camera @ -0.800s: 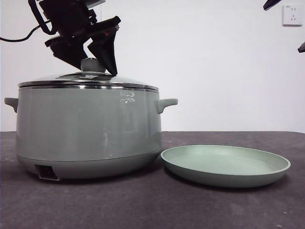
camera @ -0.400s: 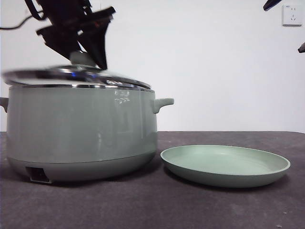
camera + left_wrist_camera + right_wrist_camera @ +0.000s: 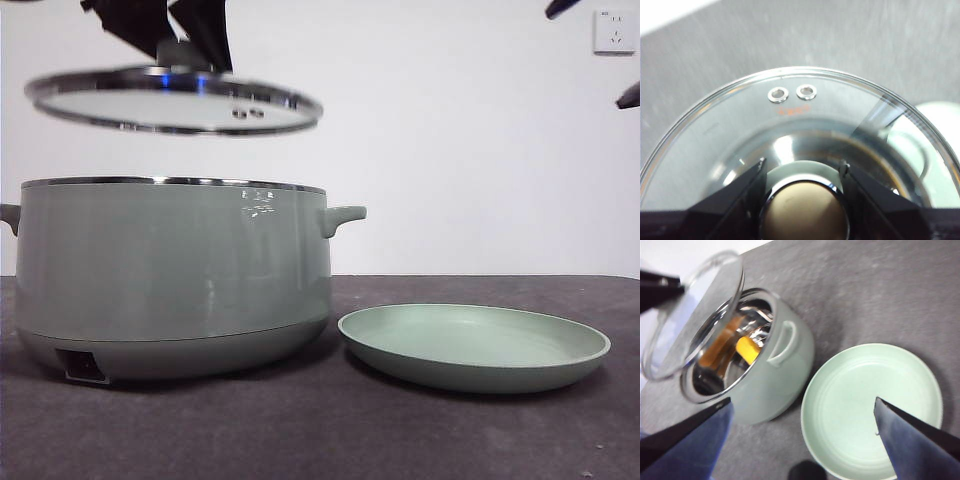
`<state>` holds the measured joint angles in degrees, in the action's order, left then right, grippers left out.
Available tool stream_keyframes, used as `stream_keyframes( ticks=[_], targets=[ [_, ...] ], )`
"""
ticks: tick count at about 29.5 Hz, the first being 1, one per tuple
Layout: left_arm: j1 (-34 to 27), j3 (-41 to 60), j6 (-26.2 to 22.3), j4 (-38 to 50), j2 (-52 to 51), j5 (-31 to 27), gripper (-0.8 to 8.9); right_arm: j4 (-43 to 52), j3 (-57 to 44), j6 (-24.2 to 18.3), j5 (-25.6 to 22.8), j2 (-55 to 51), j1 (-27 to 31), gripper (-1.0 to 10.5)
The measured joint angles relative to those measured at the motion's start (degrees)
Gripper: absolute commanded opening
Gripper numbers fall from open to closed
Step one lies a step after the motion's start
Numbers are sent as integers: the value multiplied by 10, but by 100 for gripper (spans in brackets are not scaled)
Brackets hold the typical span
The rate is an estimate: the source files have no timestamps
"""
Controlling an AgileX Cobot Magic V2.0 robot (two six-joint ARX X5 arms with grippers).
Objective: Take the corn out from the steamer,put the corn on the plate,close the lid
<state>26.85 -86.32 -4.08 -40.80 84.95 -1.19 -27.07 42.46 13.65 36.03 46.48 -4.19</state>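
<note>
plain white wall behind, with a socket plate (image 3: 612,31) high at one corner; dark grey speckled table (image 3: 400,430) below. on the table, the steamer (image 3: 170,275), sage green with a chrome rim, open at the top, a side handle toward the plate and a dark socket low on its wall. just beside it, apart by a narrow gap, the plate (image 3: 474,345), shallow, flat on the table, bare inside.

above the pot and clear of its rim, the lid (image 3: 172,98), slightly tilted, two small vent holes showing in the glass. left gripper (image 3: 802,172) clamped on the lid's knob (image 3: 804,212), one black jaw on each side of it, seen in the front view as dark shapes at the top edge.

inside the steamer, through the right wrist view, the corn (image 3: 747,349), yellow-orange, lying against the metal inner wall, partly hidden by the rim.

right gripper (image 3: 802,422) spread wide and holding nothing, high over the plate and the near side of the pot; only black tips at the upper corner in the front view.
</note>
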Motion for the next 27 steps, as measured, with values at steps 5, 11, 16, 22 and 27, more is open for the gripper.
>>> stream_keyframes(
  ticks=[5,11,16,22,27],
  targets=[
    [0,-36,0,-10,-37,-2,-9,31,9,7,0,25,-51,469],
    [0,-44,0,-16,-123,-8,-9,33,91,4,0,111,-127,469],
    [1,-44,0,-32,-181,-78,-9,32,190,-21,0,209,-198,468],
    [0,-44,0,-40,-248,-126,-9,-40,342,-80,-20,340,-266,405],
    [1,-44,-10,-59,-288,-172,-9,-149,508,-159,-82,462,-312,407]
  ],
)
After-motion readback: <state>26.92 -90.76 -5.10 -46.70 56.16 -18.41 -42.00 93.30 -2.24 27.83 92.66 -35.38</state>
